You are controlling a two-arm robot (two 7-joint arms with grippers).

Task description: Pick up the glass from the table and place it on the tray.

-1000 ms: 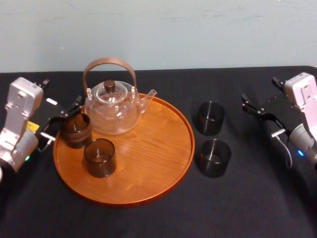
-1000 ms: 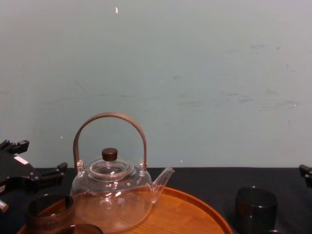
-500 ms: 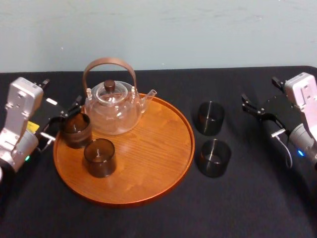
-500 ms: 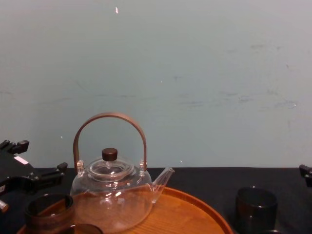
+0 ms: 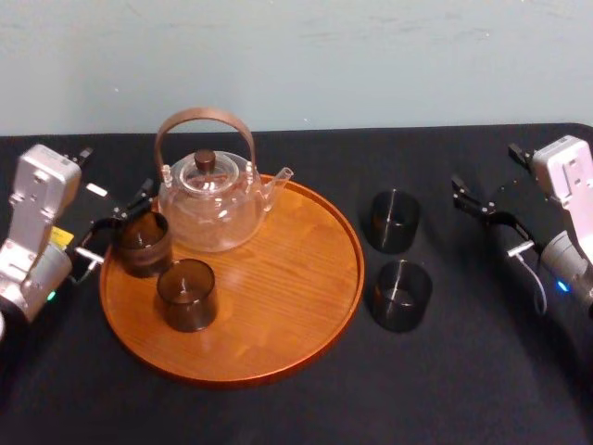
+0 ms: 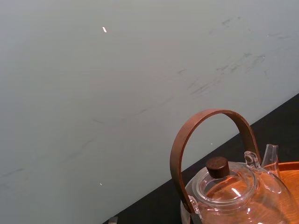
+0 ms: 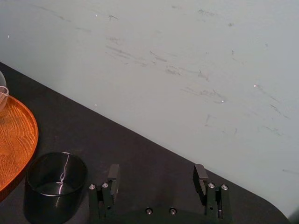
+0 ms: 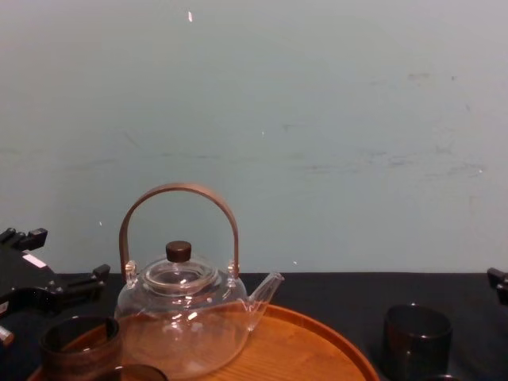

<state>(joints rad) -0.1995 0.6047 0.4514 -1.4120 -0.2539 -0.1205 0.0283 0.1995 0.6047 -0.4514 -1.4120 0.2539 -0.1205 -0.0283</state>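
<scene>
- Near dark glass stands upright on the black table, just right of the wooden tray.
- Front tumbler stands on the tray's left part.
- Rear tumbler stands at the tray's left edge just below the spread fingers of the left gripper; I cannot tell whether they touch it.
- Far dark glass stands on the table beside the tray's right rim. The right gripper is off to its right, fingers wide apart and empty.
- Glass teapot stands at the tray's back.

Silver-grey arms — black left tool, black right tool on a screw-studded base.
</scene>
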